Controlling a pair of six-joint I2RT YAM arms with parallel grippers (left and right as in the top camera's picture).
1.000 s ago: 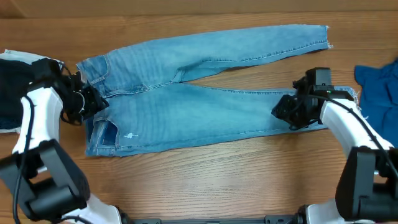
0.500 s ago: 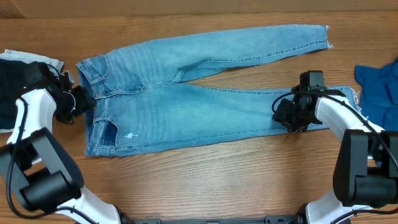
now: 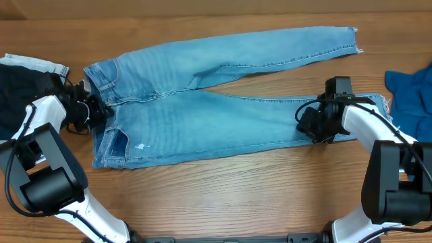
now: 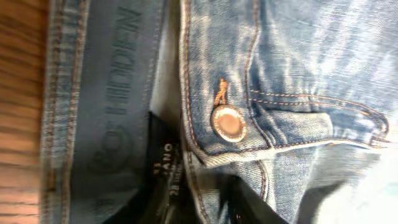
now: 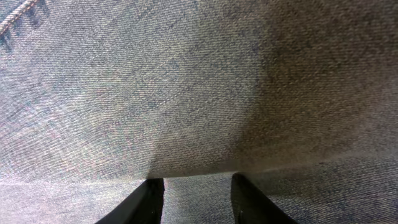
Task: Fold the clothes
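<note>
Light-blue jeans point(image 3: 202, 108) lie flat and spread across the middle of the desk point(image 3: 223, 196), waist to the left and legs running right. The upper leg slants up to a frayed hem point(image 3: 352, 39) near the far edge, while the lower leg lies almost level and ends in a frayed hem point(image 3: 383, 102) at the right. The left hand point(image 3: 94, 111) sits at the open waistband point(image 3: 101, 84), right on the jeans' left end. Its wrist camera is filled with the button point(image 4: 229, 123), the orange stitching around it, the inside of the band with faint printed letters, and a black label point(image 4: 163, 165). Dark finger shapes show at the bottom edge on either side of the band's edge, but I cannot tell whether they are clenched on it. The right hand point(image 3: 310, 123) is down on the lower leg, toward its hem and at its near edge. From its wrist camera, two black fingers point(image 5: 146, 199) stand apart with denim lying between them and filling the view above; whether they pinch the cloth I cannot tell. A navy piece point(image 3: 17, 94) lies at the far left beside the left arm, and brighter blue denim point(image 3: 412, 91) lies at the right edge.
</note>
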